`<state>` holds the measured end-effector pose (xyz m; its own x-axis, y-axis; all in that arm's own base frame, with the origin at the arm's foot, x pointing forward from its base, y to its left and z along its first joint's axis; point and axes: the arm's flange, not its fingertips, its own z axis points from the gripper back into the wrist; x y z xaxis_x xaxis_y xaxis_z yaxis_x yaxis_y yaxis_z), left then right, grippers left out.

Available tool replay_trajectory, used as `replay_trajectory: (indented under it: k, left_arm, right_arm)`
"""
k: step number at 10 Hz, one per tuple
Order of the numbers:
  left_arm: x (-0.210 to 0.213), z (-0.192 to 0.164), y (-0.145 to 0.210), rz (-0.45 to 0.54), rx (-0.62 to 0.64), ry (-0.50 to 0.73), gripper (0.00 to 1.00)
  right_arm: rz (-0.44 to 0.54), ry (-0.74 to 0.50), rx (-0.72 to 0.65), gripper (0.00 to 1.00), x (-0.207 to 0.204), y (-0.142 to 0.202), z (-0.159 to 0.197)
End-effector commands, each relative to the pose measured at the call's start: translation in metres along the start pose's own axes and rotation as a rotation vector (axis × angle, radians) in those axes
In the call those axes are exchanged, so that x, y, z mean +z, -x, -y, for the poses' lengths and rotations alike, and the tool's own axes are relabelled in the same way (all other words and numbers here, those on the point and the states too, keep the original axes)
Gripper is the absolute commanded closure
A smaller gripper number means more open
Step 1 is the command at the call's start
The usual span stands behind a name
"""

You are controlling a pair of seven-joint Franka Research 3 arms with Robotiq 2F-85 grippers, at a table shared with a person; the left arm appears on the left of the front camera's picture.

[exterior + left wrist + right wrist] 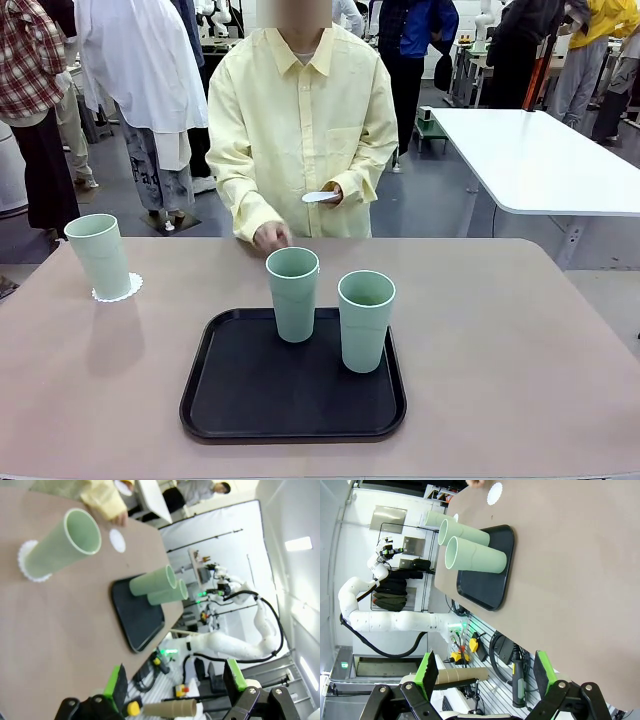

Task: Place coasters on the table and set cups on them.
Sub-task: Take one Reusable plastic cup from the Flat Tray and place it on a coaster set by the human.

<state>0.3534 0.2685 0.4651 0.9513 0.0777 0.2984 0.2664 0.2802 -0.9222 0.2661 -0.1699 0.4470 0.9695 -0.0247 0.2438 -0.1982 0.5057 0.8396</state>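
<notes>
A mint-green cup (100, 255) stands on a lacy white coaster (118, 291) at the table's (500, 350) far left. The other two cups (293, 292) (366, 318) stand upright on the black tray (230, 400) in the middle. A second coaster (117, 540) (495, 492) lies bare on the table beyond the tray, right by the person's hand (270, 237). The person's other hand holds a third coaster (322, 197) at chest height. My left gripper (175, 682) is open and holds nothing, well back from the table (65, 620). My right gripper (485, 669) is likewise open and holds nothing.
A glossy white table (540, 160) stands at the back right, and people stand farther off. The person in a yellow shirt stands at the far edge. Bare tabletop lies left and right of the tray (485, 587).
</notes>
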Motion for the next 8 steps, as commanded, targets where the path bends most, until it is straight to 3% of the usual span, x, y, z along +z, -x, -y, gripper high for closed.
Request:
replay_trajectory:
  k: [1,8]
  left_arm:
    - [0.0015,0.0014,0.001,0.003,0.003,0.003,0.0]
    - [0.0,0.0,0.0,0.0,0.0,0.0,0.0]
  right_arm:
    - [0.011,-0.022,0.012,0.0,-0.0002,-0.0019,0.0003]
    - [0.011,-0.022,0.012,0.0,-0.0002,-0.0019,0.0003]
